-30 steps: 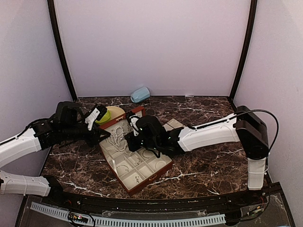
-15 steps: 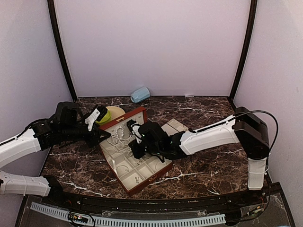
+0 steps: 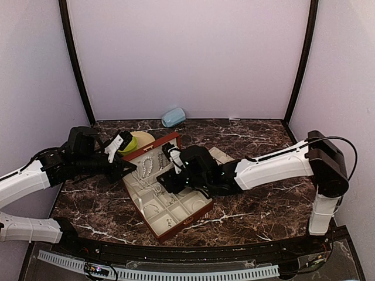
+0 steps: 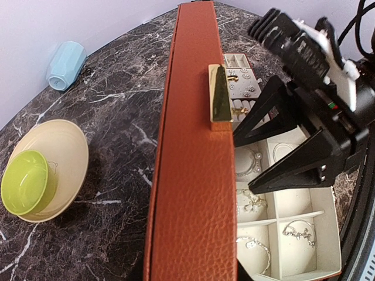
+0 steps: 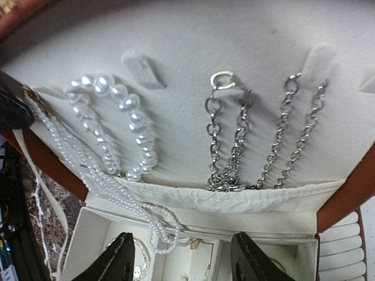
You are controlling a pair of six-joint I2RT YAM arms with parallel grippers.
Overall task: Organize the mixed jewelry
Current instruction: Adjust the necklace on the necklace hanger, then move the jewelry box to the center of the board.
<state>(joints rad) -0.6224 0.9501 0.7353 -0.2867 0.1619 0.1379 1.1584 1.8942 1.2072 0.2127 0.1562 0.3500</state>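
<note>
On the dark marble table, left of centre, the reddish-brown case is set open, with its lid raised upright on the far left side. The left gripper is closed on the edge of the lid and is judged to be holding it. Its fingers are partly open, with the lid's edge between them. The right gripper is held just in front of the cream lining, with the fingertips spread wide and nothing pinched between them.

Against the lining, two silver chains are hung from hooks, their lower ends tucked into the pocket. To their left a thick pearl strand is looped. A thin pearl strand is draped from the left edge of the lid, over the pocket rim and down into the tray. Bracelets are laid in the near compartments.

The step in hand is judged to be the hanging of long pieces in the lid. The next move probably calls for the thin pearl strand to be pinched at its trailing loop and lifted clear of the tray. A fine, centred closure is required, and the chains are to be avoided.
</note>
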